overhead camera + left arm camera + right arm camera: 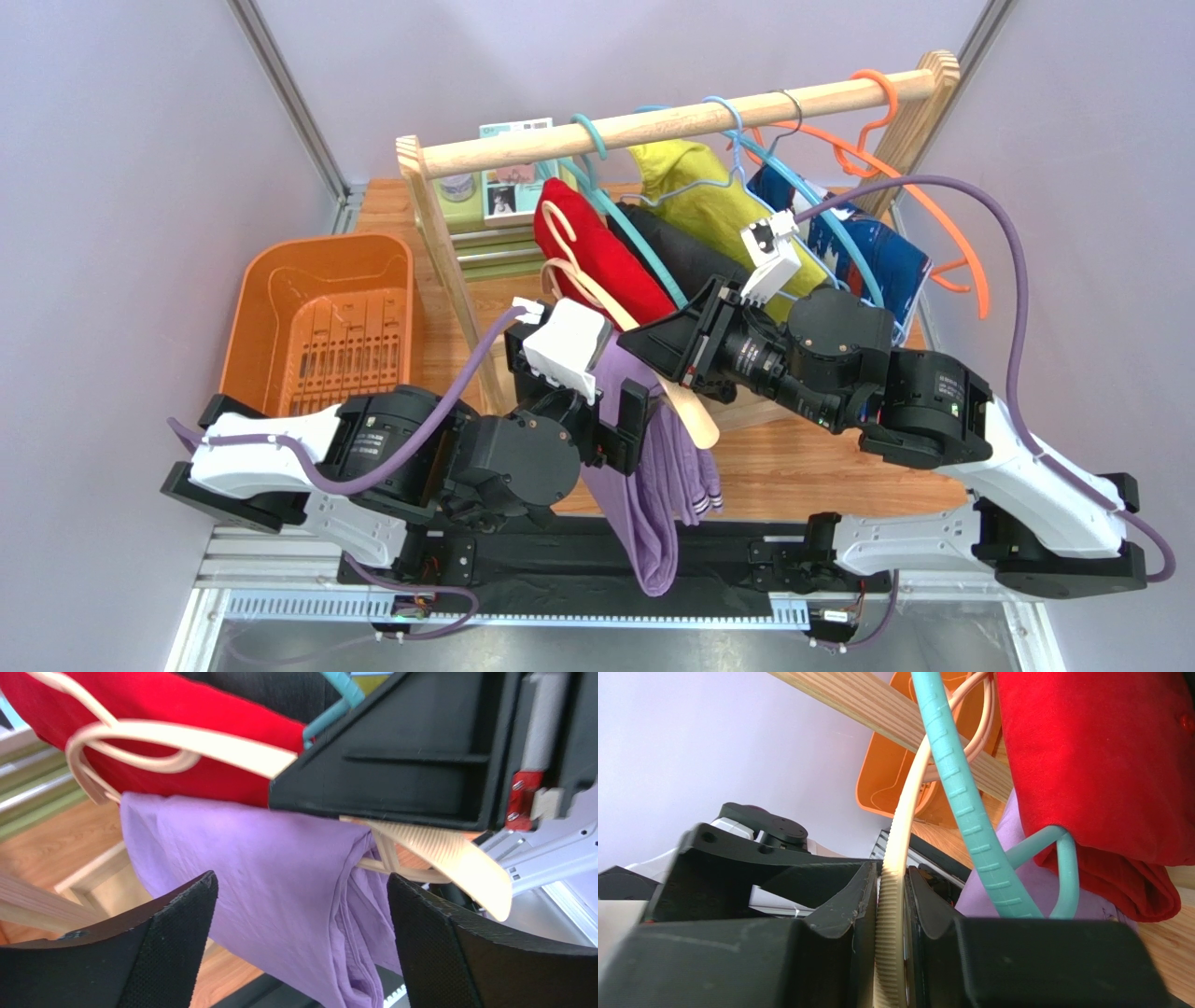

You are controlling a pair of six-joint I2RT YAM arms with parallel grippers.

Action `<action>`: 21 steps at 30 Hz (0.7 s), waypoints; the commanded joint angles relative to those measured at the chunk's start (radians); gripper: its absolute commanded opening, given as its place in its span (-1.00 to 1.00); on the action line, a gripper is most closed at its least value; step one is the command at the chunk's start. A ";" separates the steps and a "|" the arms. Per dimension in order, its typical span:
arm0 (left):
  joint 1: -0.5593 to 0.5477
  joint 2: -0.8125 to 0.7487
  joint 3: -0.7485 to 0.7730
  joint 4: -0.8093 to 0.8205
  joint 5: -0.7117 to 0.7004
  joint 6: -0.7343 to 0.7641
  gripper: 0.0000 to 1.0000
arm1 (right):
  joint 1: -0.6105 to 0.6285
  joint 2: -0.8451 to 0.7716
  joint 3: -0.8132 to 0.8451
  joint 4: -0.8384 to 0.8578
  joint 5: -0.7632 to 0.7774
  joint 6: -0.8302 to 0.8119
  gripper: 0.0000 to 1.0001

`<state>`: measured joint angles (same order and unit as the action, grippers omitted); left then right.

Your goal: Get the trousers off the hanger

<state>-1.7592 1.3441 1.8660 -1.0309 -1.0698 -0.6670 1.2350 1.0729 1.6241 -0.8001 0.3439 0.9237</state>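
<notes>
Left jaws: spread wide, gripping nothing; the black fingers [168, 952] stand on either side of the hanging cloth.
Right jaws: pressed together on the hanger [896, 903], pinching its ribbed cream arm edge-on.
Trousers [281, 882]: draped over the hanger's crossbar, hanging between and just beyond the left jaws and just below the right jaws; whether the cloth touches the left fingers cannot be told.
Red garment [175, 714]: above the left jaws, behind the trousers.
Teal hanger [962, 805]: just beside the right jaws, crossing the cream arm.
Orange basket [316, 322]: on the bench [786, 469], well to the left of the left jaws.
</notes>
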 commanded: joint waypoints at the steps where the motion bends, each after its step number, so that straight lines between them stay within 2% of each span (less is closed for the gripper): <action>1: -0.003 -0.026 -0.066 -0.032 0.014 -0.124 0.93 | 0.000 -0.022 0.042 0.216 0.083 0.009 -1.00; 4: -0.002 -0.054 -0.128 0.006 0.013 -0.154 0.93 | 0.000 -0.019 0.045 0.223 0.084 0.009 -1.00; 7: 0.010 -0.066 -0.162 0.034 0.031 -0.160 0.81 | 0.001 -0.039 0.011 0.251 0.078 0.024 -1.00; 11: 0.035 -0.062 -0.169 0.008 0.070 -0.227 0.71 | 0.001 -0.045 -0.003 0.254 0.075 0.041 -1.00; 21: 0.073 -0.057 -0.191 -0.026 0.060 -0.270 0.64 | 0.000 -0.045 -0.015 0.265 0.067 0.073 -1.00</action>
<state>-1.7084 1.2999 1.6871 -1.0386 -1.0027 -0.8936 1.2350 1.0679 1.5841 -0.7212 0.3580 0.9657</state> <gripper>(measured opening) 0.824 0.185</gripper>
